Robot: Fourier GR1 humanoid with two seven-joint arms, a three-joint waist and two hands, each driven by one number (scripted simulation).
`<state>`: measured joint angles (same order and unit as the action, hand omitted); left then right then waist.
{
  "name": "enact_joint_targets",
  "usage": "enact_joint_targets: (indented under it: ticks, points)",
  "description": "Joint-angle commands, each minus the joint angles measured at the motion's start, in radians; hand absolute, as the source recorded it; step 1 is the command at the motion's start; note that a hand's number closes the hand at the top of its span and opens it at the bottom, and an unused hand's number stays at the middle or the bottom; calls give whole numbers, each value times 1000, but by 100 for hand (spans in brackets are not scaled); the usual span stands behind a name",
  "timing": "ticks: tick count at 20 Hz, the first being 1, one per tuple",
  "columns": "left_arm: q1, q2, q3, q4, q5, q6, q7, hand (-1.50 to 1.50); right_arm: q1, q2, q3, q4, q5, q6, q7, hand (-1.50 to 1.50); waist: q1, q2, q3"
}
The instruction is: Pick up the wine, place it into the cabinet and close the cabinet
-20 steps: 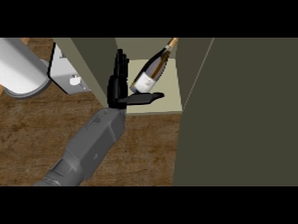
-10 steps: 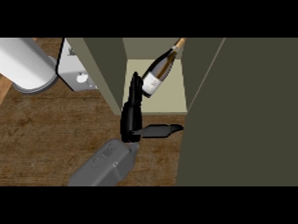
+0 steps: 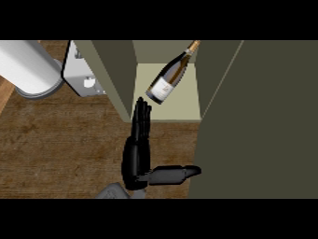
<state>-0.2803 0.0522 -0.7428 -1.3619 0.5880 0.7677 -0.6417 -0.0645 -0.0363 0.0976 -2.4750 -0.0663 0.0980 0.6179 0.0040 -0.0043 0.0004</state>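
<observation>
I see the wine [image 3: 169,77] bottle lying tilted inside the cabinet [image 3: 167,112], in the upper middle of the frame. Its neck points up to the top edge and its white label faces me. It rests on the pale shelf floor, between the cabinet's left wall and the big dark door [image 3: 268,121] that fills the right side of the frame. The door stands open.

Below the bottle I see one black hand [image 3: 138,149], near the bottom middle of the frame. I cannot tell for sure which hand it is, but it looks like the left one. Its fingers are straight and pressed together, pointing up at the shelf's front edge. The thumb sticks out to the right, toward the door. The hand holds nothing and is apart from the bottle.

At the upper left is a big white tube [image 3: 20,65], and beside it a grey box [image 3: 82,74]. The brown wood counter [image 3: 58,140] spreads below them.
</observation>
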Motion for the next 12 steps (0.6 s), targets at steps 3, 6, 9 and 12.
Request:
enact_joint_targets:
  ticks: [3, 6, 9, 12]
  points:
    - [174, 80, -10, -175, -56, 34, 5, -150, -2, -39, -85, -82, -153, 23, 70, -150, -1, 2, 0]
    - [211, 109, -15, -282, -73, 15, 42, -150, 69, -27, -30, -132, -101, 33, 66, -150, -5, 2, 0]
    - [237, 122, -109, -373, -138, 84, 88, -150, 51, -24, -36, -84, -155, 52, 50, -150, -4, 1, 0]
    - [243, 212, -35, -388, -91, -42, 84, -150, 44, -18, 6, -113, -173, 57, 111, -150, -7, 2, 0]
